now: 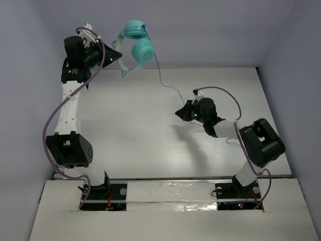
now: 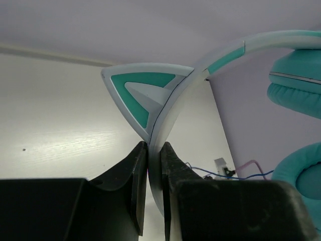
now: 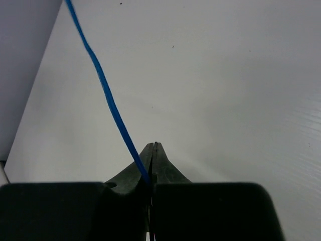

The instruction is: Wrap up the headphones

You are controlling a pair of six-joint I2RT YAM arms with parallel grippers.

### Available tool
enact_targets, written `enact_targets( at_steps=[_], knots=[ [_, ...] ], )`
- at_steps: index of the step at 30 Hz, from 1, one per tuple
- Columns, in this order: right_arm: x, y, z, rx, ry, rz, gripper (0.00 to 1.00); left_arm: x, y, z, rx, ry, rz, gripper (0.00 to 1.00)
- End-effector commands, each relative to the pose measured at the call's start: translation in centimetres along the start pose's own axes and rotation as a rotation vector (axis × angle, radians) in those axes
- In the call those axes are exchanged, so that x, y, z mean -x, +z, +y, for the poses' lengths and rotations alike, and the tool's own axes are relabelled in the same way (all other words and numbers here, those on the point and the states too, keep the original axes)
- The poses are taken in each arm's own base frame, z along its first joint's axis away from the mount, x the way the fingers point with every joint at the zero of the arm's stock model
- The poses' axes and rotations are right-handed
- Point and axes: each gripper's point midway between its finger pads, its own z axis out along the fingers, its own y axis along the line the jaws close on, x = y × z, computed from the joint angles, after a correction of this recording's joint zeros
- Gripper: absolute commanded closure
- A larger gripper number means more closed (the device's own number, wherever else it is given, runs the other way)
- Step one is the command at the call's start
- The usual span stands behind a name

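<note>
The teal headphones (image 1: 138, 42) hang in the air at the back, held by my left gripper (image 1: 119, 58), which is shut on the pale headband (image 2: 173, 108) near a teal ear-shaped fin (image 2: 143, 90). Two teal cups (image 2: 296, 90) show at the right of the left wrist view. The thin dark-blue cord (image 1: 161, 80) runs from the cups down to my right gripper (image 1: 181, 113), which is shut on the cord (image 3: 108, 98) low over the table's middle right. The cord slants up left from the closed jaws.
White table (image 1: 135, 130) with grey walls behind and at both sides. Purple arm cables (image 1: 55, 113) loop beside each arm. More blue cord (image 1: 231, 144) trails by the right arm's elbow.
</note>
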Motion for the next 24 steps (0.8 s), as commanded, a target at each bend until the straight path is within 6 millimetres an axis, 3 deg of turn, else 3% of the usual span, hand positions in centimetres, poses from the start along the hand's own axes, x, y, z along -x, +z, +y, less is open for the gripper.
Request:
enact_targets(
  at_steps=[1, 4, 6, 7, 8, 9, 11, 12, 13, 14, 16, 18, 19, 21, 23, 24],
  knots=[
    [1.6, 0.2, -0.3, -0.165, -0.029, -0.001, 1.00, 1.3, -0.5, -0.5, -0.032, -0.038, -0.121, 1.00],
    [0.9, -0.1, -0.9, -0.249, -0.029, 0.048, 1.00, -0.7, -0.1, 1.4, 0.020, -0.087, -0.132, 1.00],
    [0.0, -0.2, 0.6, -0.265, -0.066, 0.089, 1.00, -1.6, 0.2, 2.0, 0.070, -0.072, -0.146, 1.00],
    [-0.4, -0.1, 1.2, -0.269, -0.086, 0.109, 1.00, -3.0, 0.9, 2.7, 0.120, -0.080, -0.144, 1.00],
    [0.2, 0.1, 1.8, -0.301, -0.131, 0.089, 1.00, -3.3, 1.0, 2.7, 0.130, -0.078, -0.159, 1.00],
    [-1.7, -0.1, 3.4, -0.295, -0.168, 0.151, 1.00, -3.8, 1.3, 2.9, 0.145, -0.087, -0.165, 1.00],
    [-2.8, -0.4, 4.8, -0.304, -0.229, 0.192, 1.00, -5.3, 1.9, 4.0, 0.193, -0.088, -0.175, 1.00],
    [-3.6, -1.0, 6.8, -0.280, -0.261, 0.220, 1.00, -5.8, 2.1, 4.4, 0.218, -0.081, -0.175, 1.00],
    [-3.9, -1.5, 7.5, -0.275, -0.281, 0.228, 1.00, -5.9, 2.0, 6.1, 0.284, -0.065, -0.193, 1.00],
    [-4.0, -1.9, 8.4, -0.267, -0.298, 0.232, 1.00, -6.9, 2.5, 5.9, 0.291, -0.054, -0.178, 1.00],
    [-4.1, -3.5, 10.8, -0.237, -0.348, 0.243, 1.00, -7.9, 2.7, 7.1, 0.334, -0.041, -0.179, 1.00],
    [-4.2, -4.7, 11.5, -0.249, -0.398, 0.272, 1.00, -9.2, 3.3, 7.0, 0.351, -0.021, -0.161, 1.00],
    [-3.7, -5.2, 13.2, -0.225, -0.421, 0.266, 1.00, -9.9, 3.5, 7.1, 0.370, -0.006, -0.159, 1.00],
    [-3.2, -6.2, 13.1, -0.254, -0.461, 0.289, 1.00, -11.6, 4.3, 6.6, 0.384, 0.054, -0.130, 1.00],
    [-1.7, -7.2, 14.9, -0.240, -0.485, 0.261, 1.00, -13.1, 4.6, 7.0, 0.407, 0.096, -0.106, 1.00],
    [-1.2, -7.8, 14.8, -0.255, -0.493, 0.257, 1.00, -13.7, 4.6, 6.9, 0.403, 0.106, -0.096, 1.00]
  ],
)
